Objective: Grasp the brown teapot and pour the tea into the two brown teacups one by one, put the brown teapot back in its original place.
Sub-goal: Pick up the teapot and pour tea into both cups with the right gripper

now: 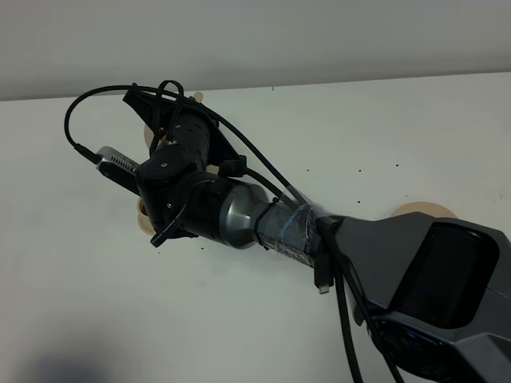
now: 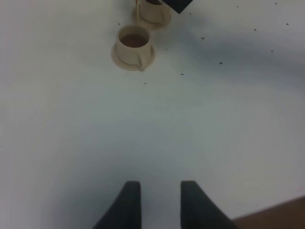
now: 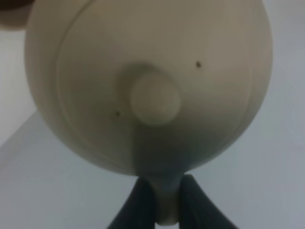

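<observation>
Right gripper (image 3: 164, 200) clamped on the loop handle (image 3: 164, 210) of the brown teapot (image 3: 147, 81), dark fingers (image 3: 143, 202) pressed against either side of the handle. Teapot tipped over in front of the gripper, lid knob (image 3: 155, 99) turned toward the wrist camera, lid in place, two small dark specks on the lid. Body filled most of the wrist view; spout hidden behind the body.

From the high view, right arm (image 1: 239, 215) reached across the white table (image 1: 399, 136) toward the left, largely hiding what lay under the gripper. Only tan slivers showed at the wrist's edges.

Left gripper (image 2: 159, 202) hung apart over bare table, jaws partly open with nothing between them. Well ahead of it, nearer teacup (image 2: 134, 42) on its saucer (image 2: 119, 56), handle turned toward the gripper, brown tea inside. Just beyond it, touching or nearly so, second teacup (image 2: 153, 10) on its own saucer, partly cut by the frame edge and by a dark corner of the other arm. Thin tan stream (image 2: 137, 14) seen falling beside the second cup toward the nearer cup; whether it landed inside could not be told. Scattered dark specks on the table around the cups.

Flat tan plate (image 1: 427, 210) seen at the far right of the high view, partly behind the arm's base, well apart from the teapot
</observation>
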You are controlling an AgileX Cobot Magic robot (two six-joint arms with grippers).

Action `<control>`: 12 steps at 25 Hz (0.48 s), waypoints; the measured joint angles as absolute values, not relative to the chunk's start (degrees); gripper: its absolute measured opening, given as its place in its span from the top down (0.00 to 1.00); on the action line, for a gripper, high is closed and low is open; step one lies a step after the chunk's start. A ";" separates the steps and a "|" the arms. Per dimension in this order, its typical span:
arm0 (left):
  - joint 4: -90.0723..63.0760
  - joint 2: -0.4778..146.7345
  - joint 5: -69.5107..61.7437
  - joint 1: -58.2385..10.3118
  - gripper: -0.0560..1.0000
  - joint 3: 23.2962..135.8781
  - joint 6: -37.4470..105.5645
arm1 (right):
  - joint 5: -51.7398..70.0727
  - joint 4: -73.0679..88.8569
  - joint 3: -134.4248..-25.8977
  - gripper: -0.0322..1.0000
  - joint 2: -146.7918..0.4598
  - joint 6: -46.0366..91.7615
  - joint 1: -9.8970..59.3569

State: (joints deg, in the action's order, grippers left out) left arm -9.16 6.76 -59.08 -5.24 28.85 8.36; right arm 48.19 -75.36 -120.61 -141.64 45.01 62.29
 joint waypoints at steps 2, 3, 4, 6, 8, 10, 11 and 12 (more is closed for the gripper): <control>-9.16 6.76 -59.08 -5.24 0.73 28.85 8.36 | 48.25 -74.86 -120.61 0.86 -141.64 45.01 62.31; -9.16 6.76 -59.08 -5.24 0.73 28.85 8.36 | 48.24 -74.65 -120.61 0.86 -141.64 45.01 62.36; -9.16 6.76 -59.08 -5.24 0.73 28.85 8.36 | 48.48 -74.58 -120.61 0.86 -141.64 45.01 62.36; -9.16 6.76 -59.08 -5.24 0.73 28.85 8.36 | 48.95 -74.55 -120.61 0.86 -141.64 45.01 62.36; -9.16 6.76 -59.08 -5.24 0.73 28.85 8.36 | 49.23 -74.55 -120.61 0.86 -141.64 45.01 62.36; -9.16 6.76 -59.08 -5.24 0.73 28.85 8.36 | 49.44 -74.47 -120.61 0.86 -141.64 45.01 62.36; -9.16 6.76 -59.08 -5.24 0.73 28.85 8.36 | 49.56 -74.47 -120.61 0.86 -141.64 45.01 62.36; -9.16 6.76 -59.08 -5.24 0.73 28.85 8.36 | 49.62 -74.47 -120.61 0.86 -141.64 45.01 62.36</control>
State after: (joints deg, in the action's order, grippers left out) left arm -9.16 6.76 -59.08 -5.24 28.85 8.36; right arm 49.62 -74.47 -120.61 -141.64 45.01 62.36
